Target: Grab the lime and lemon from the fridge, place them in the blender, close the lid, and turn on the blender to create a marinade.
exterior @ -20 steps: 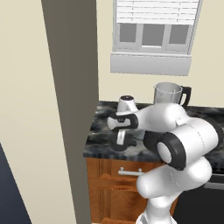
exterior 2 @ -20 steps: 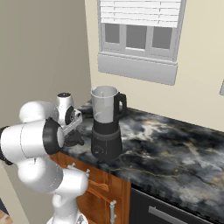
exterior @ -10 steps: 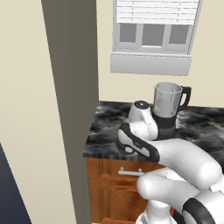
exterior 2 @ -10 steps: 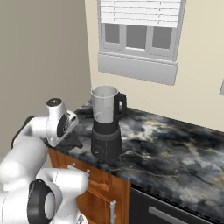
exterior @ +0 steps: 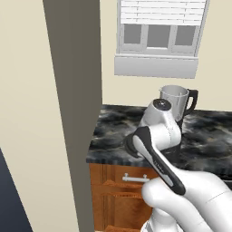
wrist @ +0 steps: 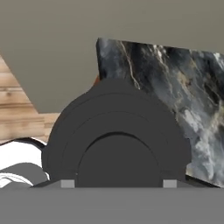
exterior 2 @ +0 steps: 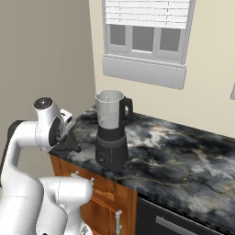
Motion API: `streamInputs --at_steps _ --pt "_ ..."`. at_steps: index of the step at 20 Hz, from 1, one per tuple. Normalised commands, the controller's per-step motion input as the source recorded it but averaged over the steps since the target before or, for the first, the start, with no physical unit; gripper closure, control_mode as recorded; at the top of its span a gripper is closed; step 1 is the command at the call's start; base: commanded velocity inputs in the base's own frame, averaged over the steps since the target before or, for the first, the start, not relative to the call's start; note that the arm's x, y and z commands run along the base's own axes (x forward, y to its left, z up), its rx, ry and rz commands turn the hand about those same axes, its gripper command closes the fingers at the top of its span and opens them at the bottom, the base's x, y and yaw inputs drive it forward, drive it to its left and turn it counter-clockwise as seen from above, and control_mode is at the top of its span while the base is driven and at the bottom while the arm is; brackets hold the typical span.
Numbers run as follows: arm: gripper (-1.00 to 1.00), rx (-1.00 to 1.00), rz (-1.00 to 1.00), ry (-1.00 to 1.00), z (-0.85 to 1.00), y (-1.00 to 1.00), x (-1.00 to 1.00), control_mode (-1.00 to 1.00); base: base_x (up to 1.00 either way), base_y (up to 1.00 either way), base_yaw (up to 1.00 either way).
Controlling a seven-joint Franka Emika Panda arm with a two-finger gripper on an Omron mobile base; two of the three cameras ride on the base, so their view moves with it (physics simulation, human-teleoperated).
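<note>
**Lid in gripper to the left of the blender; jar mouth uncovered**

The blender (exterior 2: 111, 133) stands on the dark marbled counter (exterior 2: 183, 151), below the window (exterior 2: 144, 36). Its clear jar is upright on the dark base, with the black handle facing right in the right base view. The mouth of the jar is open at the top. I cannot tell what the jar contains.

The gripper (exterior 2: 69, 143) is low at the front edge of the counter, just left of the blender base and apart from it. The white forearm rises beside it.

In the hand view, the lid (wrist: 118, 131) is a round, dark, stepped dome seated directly at the gripper (wrist: 118, 183). The two finger tips (wrist: 68, 183) flank its raised centre. The fingers appear closed on the lid, set partly apart to its width. The actual contact points are hidden behind the dome.

Past the lid, that view looks onto the counter's left corner.

A tall grey wall stands left of the blender, meeting the counter's end. Wooden cabinet fronts (exterior 2: 105, 202) sit beneath the blender.
</note>
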Motion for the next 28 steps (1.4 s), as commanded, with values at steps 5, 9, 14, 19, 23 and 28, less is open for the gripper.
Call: streamInputs --at_steps 5,9,14,19,23,28 --pt "1.0 0.0 0.0 0.0 1.0 -0.06 -0.24 -1.0 0.0 0.0 0.0" --pt "1.0 0.0 0.0 -0.01 1.0 -0.16 -0.1 -1.0 0.0 0.0 0.0" --pt "1.0 0.0 0.0 0.0 0.97 -0.33 -0.15 -1.0 0.0 0.0 0.0" --pt "1.0 0.0 0.0 0.0 0.8 -0.41 -0.16 -1.0 0.0 0.0 0.0" --pt "1.0 -0.02 0.0 0.0 0.65 -0.36 0.0 -1.0 0.0 0.0 0.0" --pt "1.0 -0.06 0.0 0.0 0.49 -0.27 0.0 -1.0 0.0 0.0 0.0"
